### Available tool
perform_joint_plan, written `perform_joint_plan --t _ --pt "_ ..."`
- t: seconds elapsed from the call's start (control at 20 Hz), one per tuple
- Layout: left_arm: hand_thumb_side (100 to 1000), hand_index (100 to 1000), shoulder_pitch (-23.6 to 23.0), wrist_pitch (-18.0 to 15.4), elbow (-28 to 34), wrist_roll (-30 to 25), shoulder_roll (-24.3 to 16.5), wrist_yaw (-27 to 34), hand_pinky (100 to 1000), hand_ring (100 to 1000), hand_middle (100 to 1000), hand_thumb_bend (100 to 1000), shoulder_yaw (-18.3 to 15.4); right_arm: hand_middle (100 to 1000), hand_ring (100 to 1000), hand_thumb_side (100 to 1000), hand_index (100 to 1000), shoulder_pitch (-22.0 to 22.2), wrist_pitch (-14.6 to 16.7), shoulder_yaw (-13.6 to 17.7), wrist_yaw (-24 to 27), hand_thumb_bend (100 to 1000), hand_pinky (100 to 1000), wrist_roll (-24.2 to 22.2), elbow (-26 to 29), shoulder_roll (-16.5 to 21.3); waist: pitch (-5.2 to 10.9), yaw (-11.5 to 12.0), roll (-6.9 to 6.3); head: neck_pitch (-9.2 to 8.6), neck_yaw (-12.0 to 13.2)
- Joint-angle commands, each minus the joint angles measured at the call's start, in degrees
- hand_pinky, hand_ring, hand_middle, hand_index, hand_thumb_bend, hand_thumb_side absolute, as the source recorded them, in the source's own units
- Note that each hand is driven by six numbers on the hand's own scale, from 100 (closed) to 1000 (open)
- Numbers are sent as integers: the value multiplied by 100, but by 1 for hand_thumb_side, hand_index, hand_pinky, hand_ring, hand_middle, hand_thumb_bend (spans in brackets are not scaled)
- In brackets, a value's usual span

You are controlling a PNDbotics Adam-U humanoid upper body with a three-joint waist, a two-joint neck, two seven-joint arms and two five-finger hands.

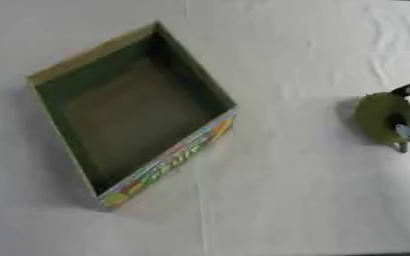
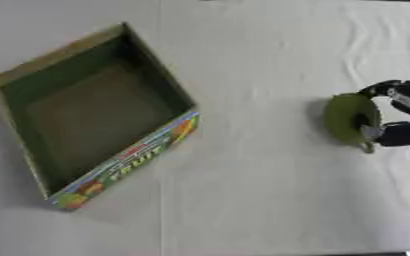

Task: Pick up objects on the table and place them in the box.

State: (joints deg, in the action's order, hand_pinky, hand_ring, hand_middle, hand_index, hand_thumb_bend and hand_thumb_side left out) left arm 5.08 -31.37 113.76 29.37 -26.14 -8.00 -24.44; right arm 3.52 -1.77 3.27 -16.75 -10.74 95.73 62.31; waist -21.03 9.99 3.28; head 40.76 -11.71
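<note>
An open cardboard box [image 1: 169, 160] with a green inside and a colourful printed front wall lies at the left of the white table; nothing shows inside it. At the right edge my right hand [image 2: 405, 112] comes in, black with silver parts, its fingers and thumb curled round a green round object [image 2: 348, 119] that looks like a fruit. The object stands just above or on the cloth, well to the right of the box. My left hand shows in neither view.
A white cloth [image 1: 287, 200] covers the table, with creases at the upper right. Bare cloth lies between the box and the green object and along the front.
</note>
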Motion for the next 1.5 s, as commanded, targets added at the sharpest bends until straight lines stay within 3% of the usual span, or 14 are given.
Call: perform_joint_plan --t 0.05,0.2,0.35,0.65,1.1,1.5 --pt "561 807 39 -18 83 -6 -184 27 615 636 615 100 -26 664 875 336 793 -41 -68 -23 -120 100 962 72 6 274 95 15 -16 3 -26" --pt "559 806 37 -22 83 5 -183 26 615 634 615 100 -31 535 821 331 679 -71 -31 -87 -192 100 915 71 12 292 98 27 -12 5 -37" --pt "562 806 31 -20 83 13 -180 20 614 633 615 100 -38 485 777 273 624 -90 57 -43 -163 100 889 247 139 267 98 22 -8 14 -32" --pt "562 807 21 -9 83 32 -181 3 614 633 614 100 -55 466 682 230 602 16 332 196 -238 100 830 782 806 216 103 -19 -2 29 -20" --pt "559 807 10 -10 83 71 -201 -20 615 632 613 100 -64 480 662 203 617 77 335 389 -502 100 796 1588 1727 264 124 -48 6 39 -14" --pt "560 808 22 -6 83 68 -225 -7 615 631 613 100 -31 492 649 227 630 -658 654 311 -656 100 765 1845 1886 683 164 19 35 64 -92"
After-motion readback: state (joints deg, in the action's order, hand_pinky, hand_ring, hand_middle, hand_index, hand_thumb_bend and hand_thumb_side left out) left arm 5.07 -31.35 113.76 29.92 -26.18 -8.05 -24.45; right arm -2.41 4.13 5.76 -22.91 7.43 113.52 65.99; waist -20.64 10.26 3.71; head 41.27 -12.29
